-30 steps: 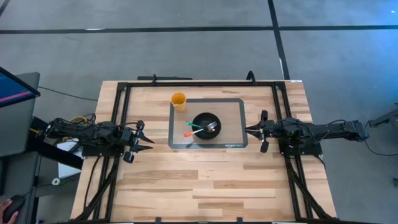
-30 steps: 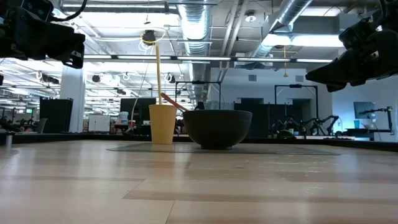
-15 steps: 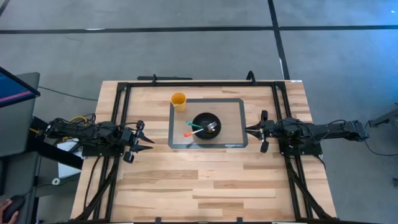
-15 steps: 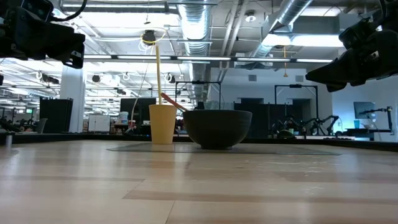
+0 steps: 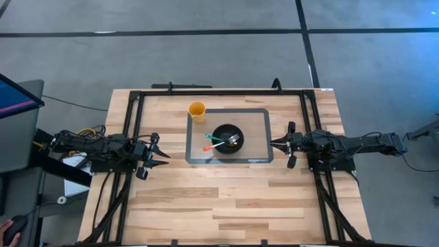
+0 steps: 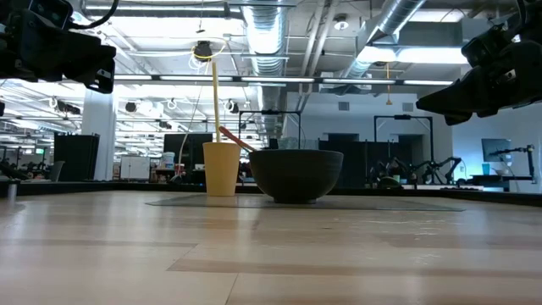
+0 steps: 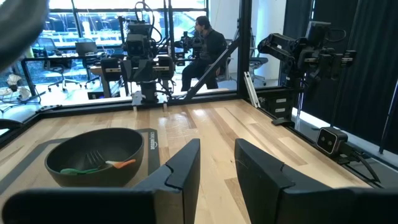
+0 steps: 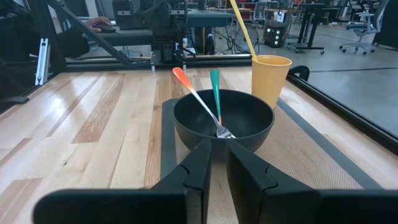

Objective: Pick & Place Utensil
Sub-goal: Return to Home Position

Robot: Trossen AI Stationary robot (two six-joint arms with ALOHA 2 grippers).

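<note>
Black round bowl [image 5: 226, 128] sits about mid-way on the gray see-through placemat [image 5: 258, 121]. Silver fork tines [image 8: 224, 132] lie at its bottom, and two slim handles lean up over the rim: one orange-tipped [image 8: 179, 74], one green [image 8: 214, 82]. I can't tell which handle goes with the tines. Yellow cup [image 5: 197, 110] stands upright on the mat's top-left corner in the high view, right at the mat's edge, near the bowl but not touching it. Yellow straw [image 6: 215, 102] stands in the cup, close to upright, reaching well above its lip. The mat lies flat on the light wooden plank table [image 5: 206, 199], inside the black metal frame rails [image 5: 219, 91] that border the top. My left gripper [image 5: 167, 156] is off the mat on its left side, raised off the wood and pointing in toward the bowl. Its fingers are parted by a narrow gap – nothing between them. Right gripper [image 5: 273, 144] is just beside the mat's right edge, also raised and aimed at the bowl. Its fingers are all but together, only a sliver showing – empty too. Both arms stretch out low and level from opposite table sides, facing each other across the mat. Beyond the far table edge, the left wrist view shows a seated person [image 7: 209, 46] among desks and other rigs.
</note>
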